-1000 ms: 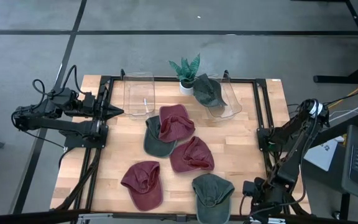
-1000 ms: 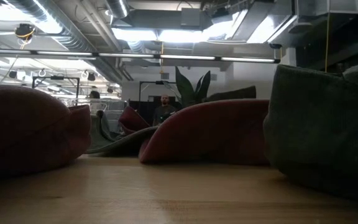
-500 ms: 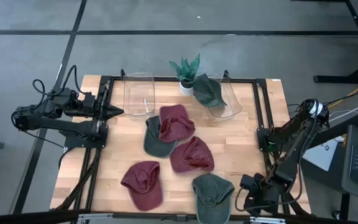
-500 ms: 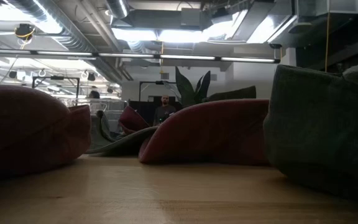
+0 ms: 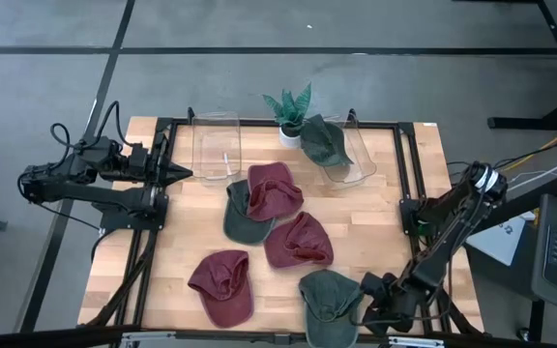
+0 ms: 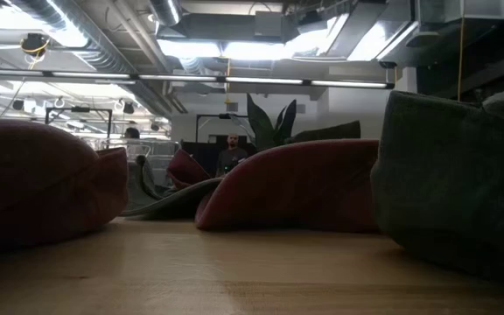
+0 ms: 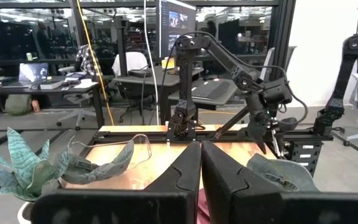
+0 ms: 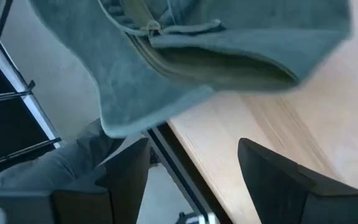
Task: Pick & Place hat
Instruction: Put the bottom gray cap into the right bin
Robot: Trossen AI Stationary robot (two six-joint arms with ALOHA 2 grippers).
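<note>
On the table (image 5: 375,227), the spread right claw (image 5: 367,311) nears a green hat (image 5: 329,302), its brim cut off.

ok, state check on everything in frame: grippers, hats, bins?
left gripper: shut, empty, parked at the table's left edge
right gripper: open, empty, low beside the near green hat
near green hat: on the table, not gripped
green hat in right bin: placed, draped over the rim
left bin: no hat inside
three red hats: loose on the table
middle green hat: partly under a red one
</note>
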